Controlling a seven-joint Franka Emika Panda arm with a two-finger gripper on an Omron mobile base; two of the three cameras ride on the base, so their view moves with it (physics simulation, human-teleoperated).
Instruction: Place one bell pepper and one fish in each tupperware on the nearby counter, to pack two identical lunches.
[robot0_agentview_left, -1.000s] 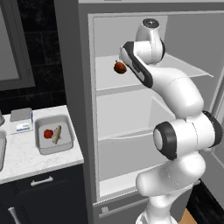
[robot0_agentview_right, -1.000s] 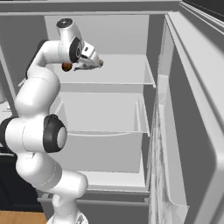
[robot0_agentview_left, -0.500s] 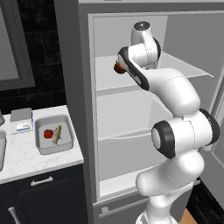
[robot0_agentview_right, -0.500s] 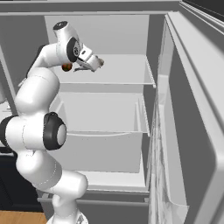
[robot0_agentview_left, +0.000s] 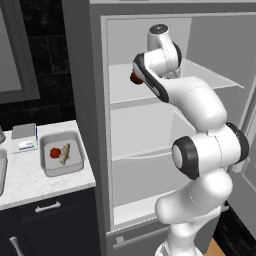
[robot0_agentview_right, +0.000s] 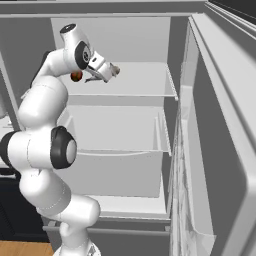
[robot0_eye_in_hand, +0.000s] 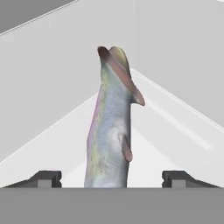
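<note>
Gripper (robot0_eye_in_hand: 111, 177) reaches into the open grey fridge (robot0_agentview_right: 150, 125) at upper-shelf height, jaws apart. Between its dark fingertips (robot0_eye_in_hand: 46, 177) lies a silvery, iridescent fish (robot0_eye_in_hand: 111, 127), stretching up the centre of the hand view; contact unclear. At lower left of the left base view, a grey rectangular tupperware (robot0_agentview_left: 47, 170) sits on the white marbled counter (robot0_agentview_left: 30, 182), holding a red bell pepper (robot0_agentview_left: 55, 152) beside a tan fish (robot0_agentview_left: 65, 153).
</note>
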